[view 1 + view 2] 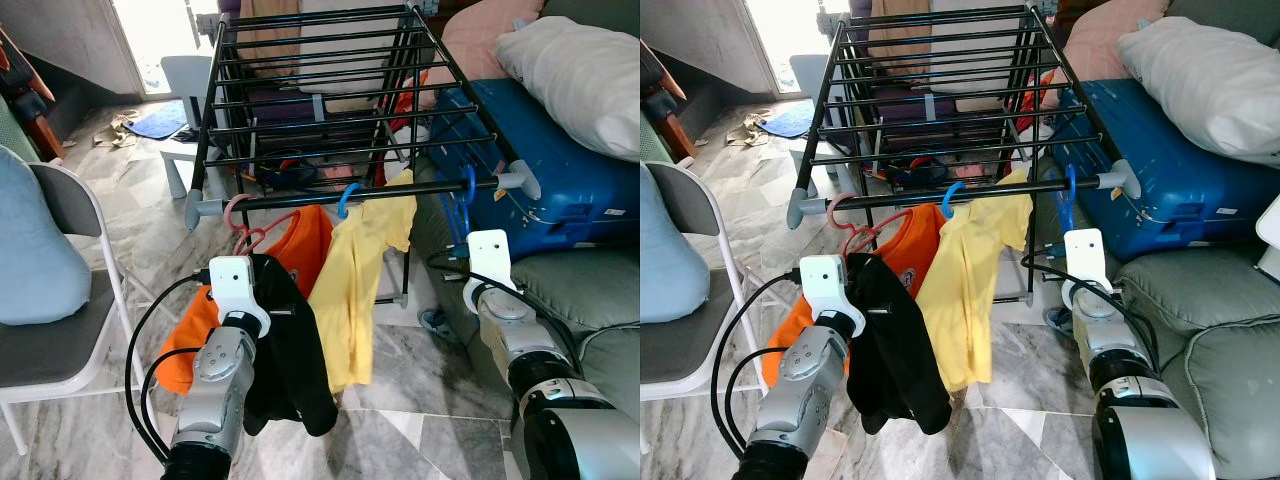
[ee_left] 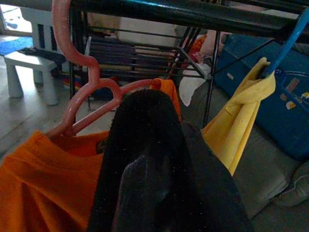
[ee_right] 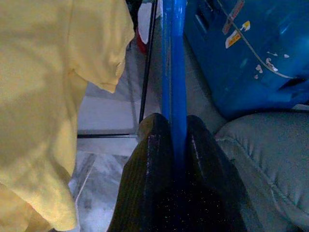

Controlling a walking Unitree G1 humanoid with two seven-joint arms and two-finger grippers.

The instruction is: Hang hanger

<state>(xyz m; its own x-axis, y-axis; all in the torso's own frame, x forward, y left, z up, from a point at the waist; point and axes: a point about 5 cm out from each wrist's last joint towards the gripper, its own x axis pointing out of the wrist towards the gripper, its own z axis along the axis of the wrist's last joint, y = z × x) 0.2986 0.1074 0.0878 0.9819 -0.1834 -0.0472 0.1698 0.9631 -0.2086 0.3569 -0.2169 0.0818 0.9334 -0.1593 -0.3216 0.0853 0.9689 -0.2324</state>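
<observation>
My right gripper (image 3: 178, 145): raised at the right end of the drying rack, both black fingers pressed together on a blue hanger (image 3: 173, 63); in the right wrist view the blue strip runs straight out from between them.
Blue hanger: its hook (image 1: 468, 186) curls over the rack's front rail (image 1: 420, 190), close to the grey end cap on the right (the bare hanger hangs down from there toward my wrist).
My left gripper (image 2: 159, 169): held up below the front rail on the left side, draped in a black garment (image 1: 290, 350); the cloth covers the fingers, so I cannot tell whether they are apart or together.
Black garment: hangs from my left wrist down in front of the orange shirt.
Pink hanger (image 2: 79, 87): hooked on the front rail near its left end, carrying an orange shirt (image 1: 300, 245).
Yellow shirt (image 1: 355, 290): on another blue hanger whose hook (image 1: 348, 195) sits around the middle of the same rail, between the orange shirt and my right gripper.
Drying rack (image 1: 320, 100): black bars, with folded cloth and other items on the shelves below.
Blue suitcase (image 1: 560, 160): just to the right of the rack, a white pillow (image 1: 590, 75) resting on top.
Grey sofa cushion (image 1: 590, 290): beneath my right arm.
White folding chair (image 1: 70, 300): to my left, holding a light blue cushion (image 1: 35, 245).
Floor (image 1: 400, 400): grey marbled tiles.
</observation>
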